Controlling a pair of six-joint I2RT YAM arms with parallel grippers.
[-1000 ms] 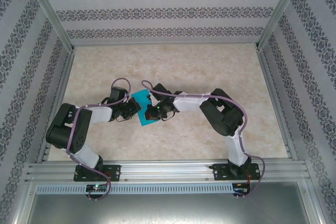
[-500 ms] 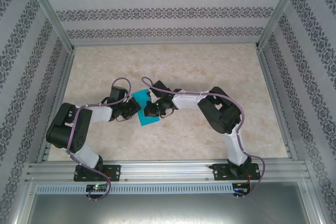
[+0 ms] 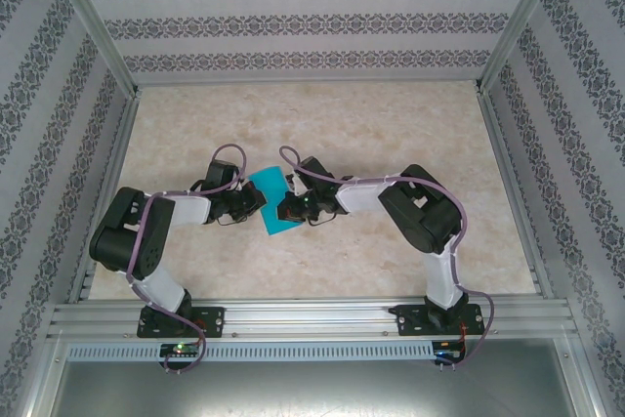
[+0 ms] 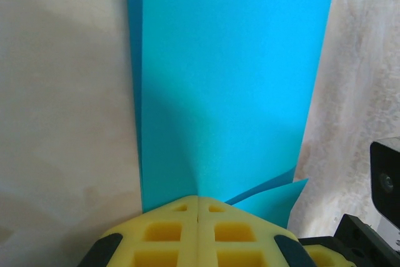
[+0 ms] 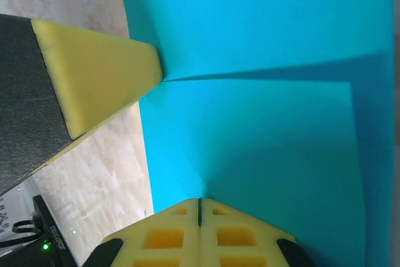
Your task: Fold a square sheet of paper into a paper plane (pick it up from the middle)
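The sheet of paper (image 3: 272,192) is teal-blue and it lies on the bench (image 3: 391,134), a little left of the middle, between the two arms. It is partly folded, so more than one layer can be seen.

The left gripper (image 4: 199,199) is at the left edge of the sheet. Its yellow jaws are pressed together and pinch the near edge of the paper. In the left wrist view the sheet runs away from the jaws as a tall band. A second layer shows as a thin darker strip along its left side, and a small pointed corner sticks out to the right near the jaws.

The right gripper (image 5: 200,203) is at the right edge of the sheet. Its jaws are also pressed together, with the paper edge caught between them. In the right wrist view one of the left gripper's yellow fingers (image 5: 94,73) touches the opposite edge of the sheet with its tip. From this tip a straight fold line goes across the paper. A shadow lies along this line, so the layer there seems slightly raised.
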